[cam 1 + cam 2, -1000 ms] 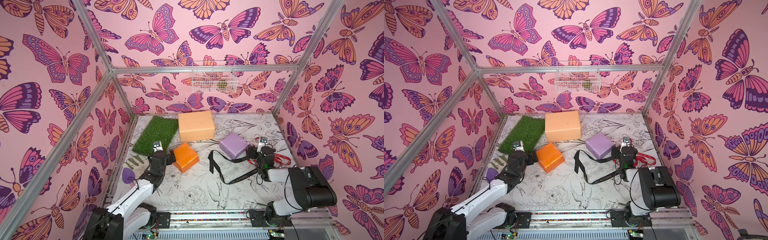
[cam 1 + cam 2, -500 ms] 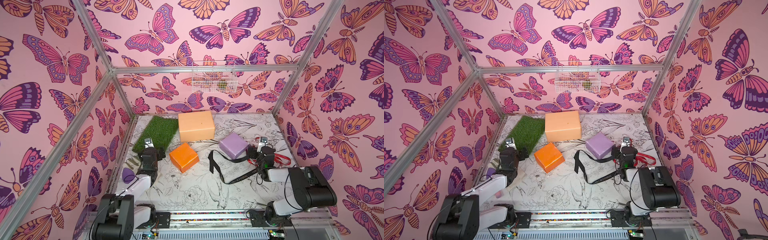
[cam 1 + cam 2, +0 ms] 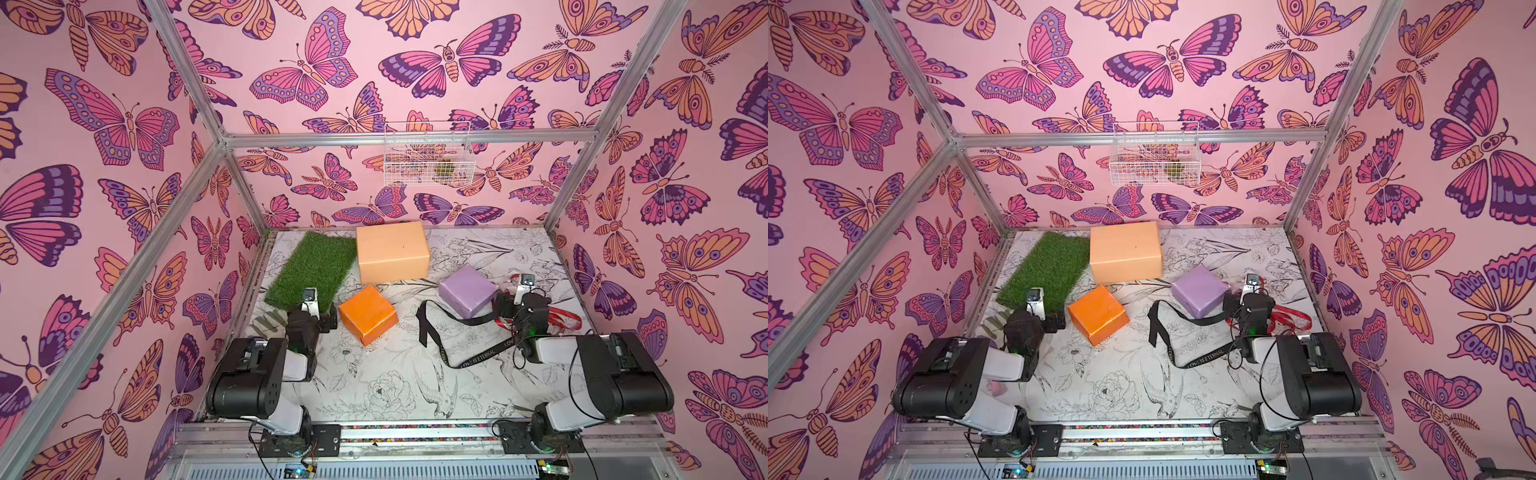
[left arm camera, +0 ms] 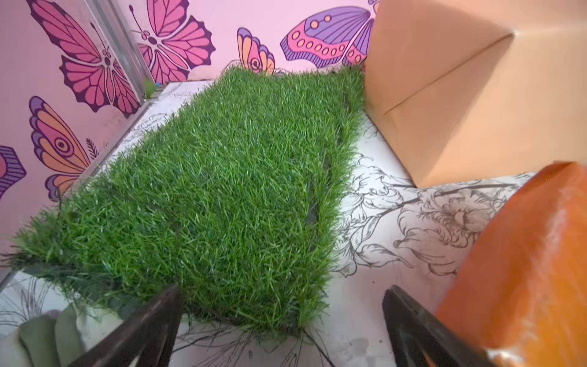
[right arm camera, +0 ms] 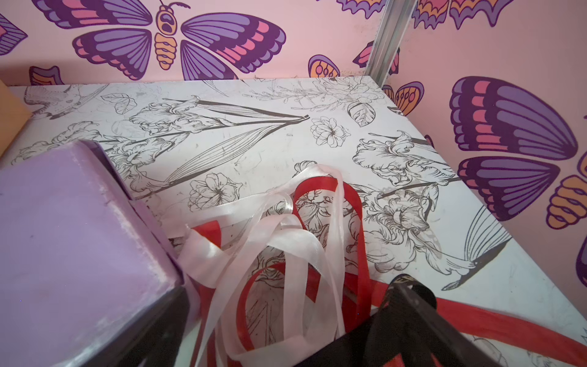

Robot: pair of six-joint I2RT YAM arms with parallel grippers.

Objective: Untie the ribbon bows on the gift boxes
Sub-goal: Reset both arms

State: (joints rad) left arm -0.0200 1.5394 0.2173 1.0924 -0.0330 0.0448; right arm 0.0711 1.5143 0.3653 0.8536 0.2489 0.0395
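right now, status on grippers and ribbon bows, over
Left gripper open beside orange paper cube. Right gripper open over loose red satin ribbon and pale white satin ribbon. Black lettered ribbon slack on table. No bows tied; lilac paper cube crowds right gripper.

1. Orange box point(image 4: 524, 270): cut off by the left wrist view's edge.
2. Lilac box point(image 5: 73, 254): cut off by the right wrist view's edge.
3. Red ribbon point(image 3: 565, 319): partly hidden behind the right arm point(image 3: 552, 349).
4. Wire basket point(image 3: 428, 176) contents: too small to tell.

Turf mat point(image 3: 311, 266) L of big box point(image 3: 392, 251)
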